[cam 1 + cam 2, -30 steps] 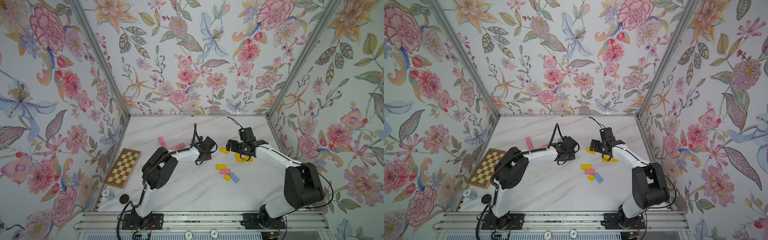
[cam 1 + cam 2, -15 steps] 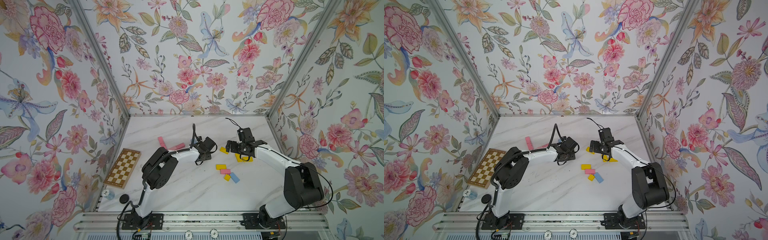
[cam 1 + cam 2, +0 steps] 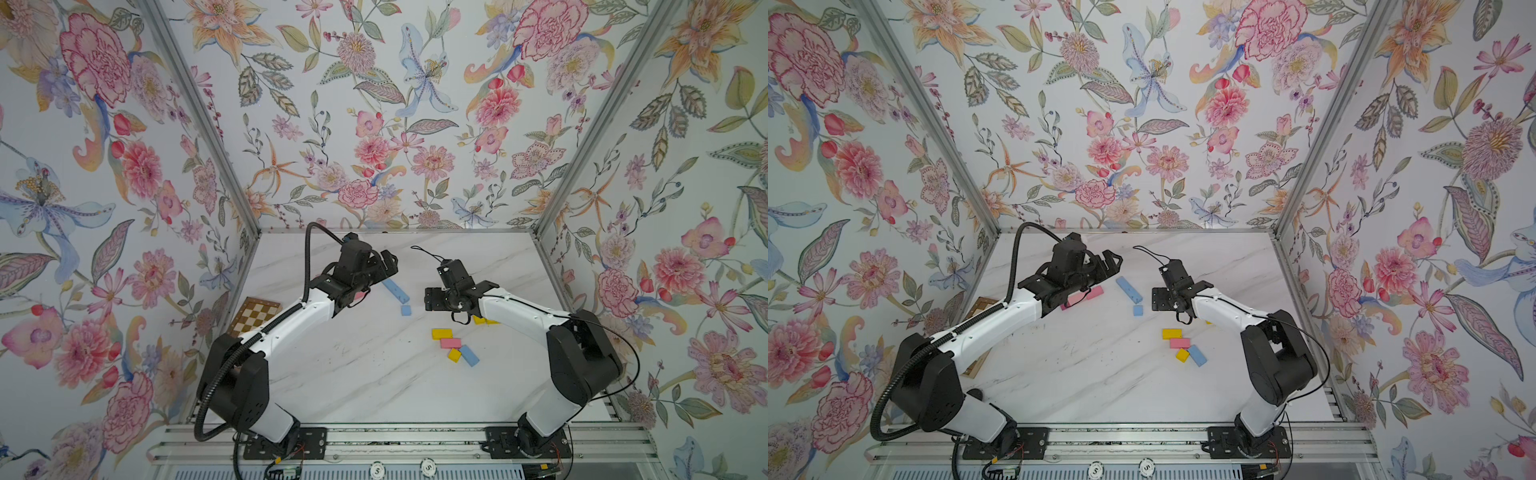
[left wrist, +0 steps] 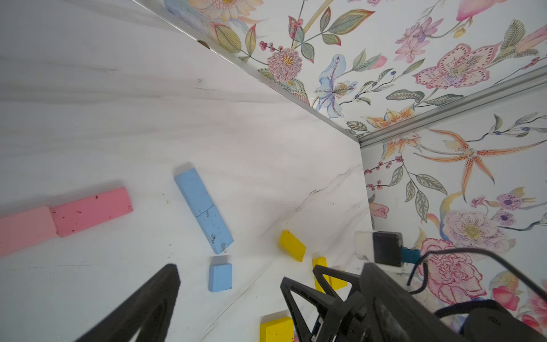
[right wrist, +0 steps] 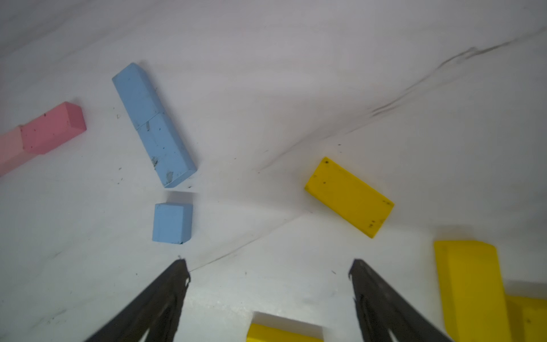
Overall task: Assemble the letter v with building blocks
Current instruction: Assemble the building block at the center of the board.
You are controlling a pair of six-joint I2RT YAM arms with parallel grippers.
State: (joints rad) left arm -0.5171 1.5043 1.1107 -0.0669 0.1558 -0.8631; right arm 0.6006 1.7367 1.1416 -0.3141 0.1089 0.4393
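Observation:
The building blocks lie flat on the white marble table. A long blue bar (image 3: 396,289) (image 4: 204,210) (image 5: 154,124) made of two oblong blocks runs slantwise, with a small blue square (image 3: 405,310) (image 4: 220,277) (image 5: 172,222) just off its near end. Two pink blocks (image 3: 1086,295) (image 4: 91,210) lie end to end beside my left arm. My left gripper (image 3: 386,264) hangs open and empty above the table, behind the blue bar. My right gripper (image 3: 430,299) (image 5: 268,266) is open and empty, right of the blue square, above a yellow block (image 5: 284,331).
A yellow oblong (image 5: 349,197) and more yellow blocks (image 3: 482,320) lie under my right arm. Nearer the front sit a yellow (image 3: 441,333), a pink (image 3: 451,343), a small yellow (image 3: 454,355) and a blue block (image 3: 468,355). A checkered board (image 3: 255,316) lies at the left wall.
My left gripper has opened, risen and drawn back to the left, uncovering the blue bar and the blue square. My right gripper has shifted left toward the blue square.

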